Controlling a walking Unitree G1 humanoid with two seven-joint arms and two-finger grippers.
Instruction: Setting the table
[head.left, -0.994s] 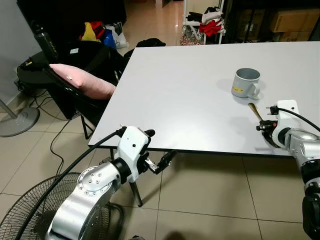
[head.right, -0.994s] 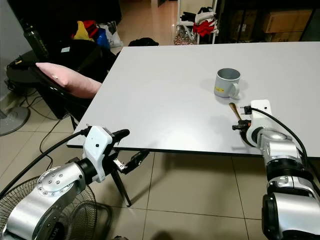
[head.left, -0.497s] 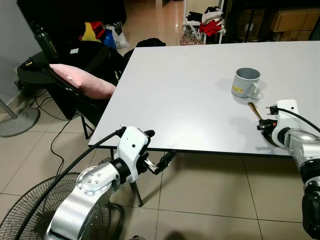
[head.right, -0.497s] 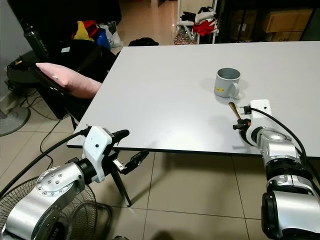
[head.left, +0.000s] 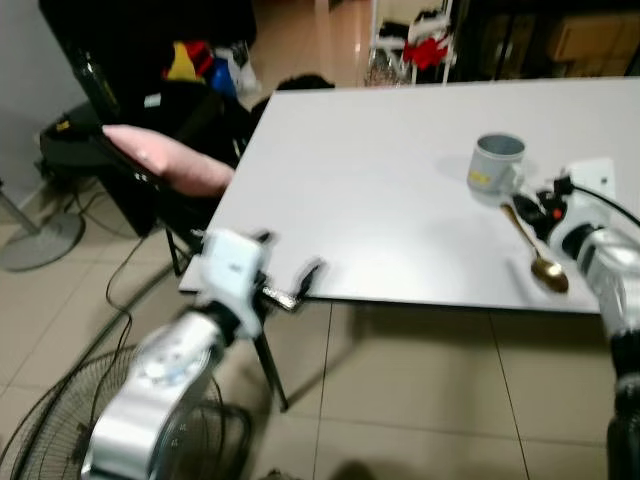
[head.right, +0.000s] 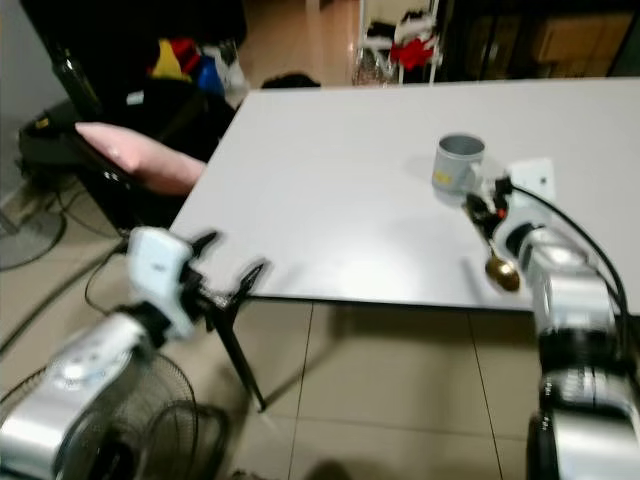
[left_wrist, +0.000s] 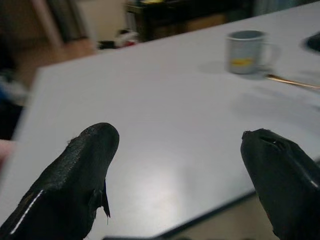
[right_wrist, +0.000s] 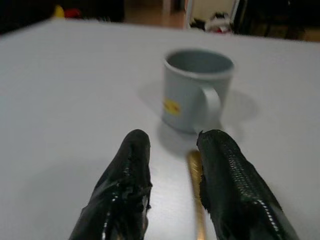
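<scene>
Left eye view is a bit blurry. A grey mug (head.left: 496, 163) stands on the white worktop (head.left: 370, 190), over on the robot's right side. A gold spoon (head.left: 533, 249) lies flat on the worktop just beside the mug, its bowl near the front edge. The right pincer (right_wrist: 172, 170) sits low over the worktop next to the spoon handle, its fingers a little apart and holding nothing. The left pincer (left_wrist: 180, 165) is by the worktop's front edge, spread wide and empty. A pink pillow (head.left: 170, 165) rests on a black chair.
</scene>
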